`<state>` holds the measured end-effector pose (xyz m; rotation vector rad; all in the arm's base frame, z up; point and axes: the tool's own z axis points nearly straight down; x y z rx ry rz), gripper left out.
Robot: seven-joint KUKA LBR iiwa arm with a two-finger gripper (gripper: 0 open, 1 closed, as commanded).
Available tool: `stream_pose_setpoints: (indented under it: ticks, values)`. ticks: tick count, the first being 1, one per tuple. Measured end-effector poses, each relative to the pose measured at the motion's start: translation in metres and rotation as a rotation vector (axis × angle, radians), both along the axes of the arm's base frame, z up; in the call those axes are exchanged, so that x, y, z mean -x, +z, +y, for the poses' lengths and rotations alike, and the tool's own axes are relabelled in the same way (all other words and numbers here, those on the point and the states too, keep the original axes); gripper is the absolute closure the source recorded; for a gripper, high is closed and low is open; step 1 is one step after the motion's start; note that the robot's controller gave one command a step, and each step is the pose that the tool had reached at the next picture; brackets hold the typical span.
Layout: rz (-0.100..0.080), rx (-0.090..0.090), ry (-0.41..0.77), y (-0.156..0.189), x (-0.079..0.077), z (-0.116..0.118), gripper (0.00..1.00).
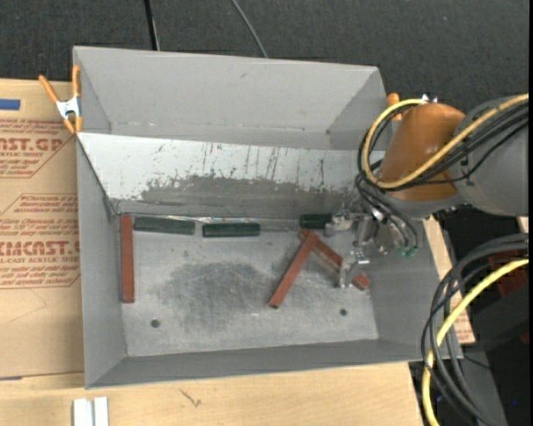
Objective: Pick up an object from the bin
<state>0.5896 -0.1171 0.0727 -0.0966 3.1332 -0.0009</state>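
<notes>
Down at the right end of the bin (pixel 222 105), sitting low with the gripper (pixel 355 269) over crossed red-brown sticks (pixel 287 280); spread or pinching, cannot tell. Yet to lift anything clear.

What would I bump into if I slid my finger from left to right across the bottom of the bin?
Red-brown stick by the left wall → first dark green stick → second dark green stick → slanted red-brown stick → gripper. The small pieces crowded by the gripper are left out.
</notes>
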Motion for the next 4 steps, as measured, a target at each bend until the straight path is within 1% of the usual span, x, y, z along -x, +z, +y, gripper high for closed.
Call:
stream_pose_setpoints:
  ticks: [1, 2, 3, 4]
  values:
    - [-0.002, -0.002, -0.002, 0.002, -0.001, 0.001, 1.00]
    - [-0.002, -0.001, -0.002, 0.002, -0.001, 0.001, 1.00]
    - [0.004, -0.003, 0.001, 0.008, 0.002, 0.000, 1.00]
    - [-0.002, 0.002, 0.126, 0.040, 0.011, 0.004, 1.00]
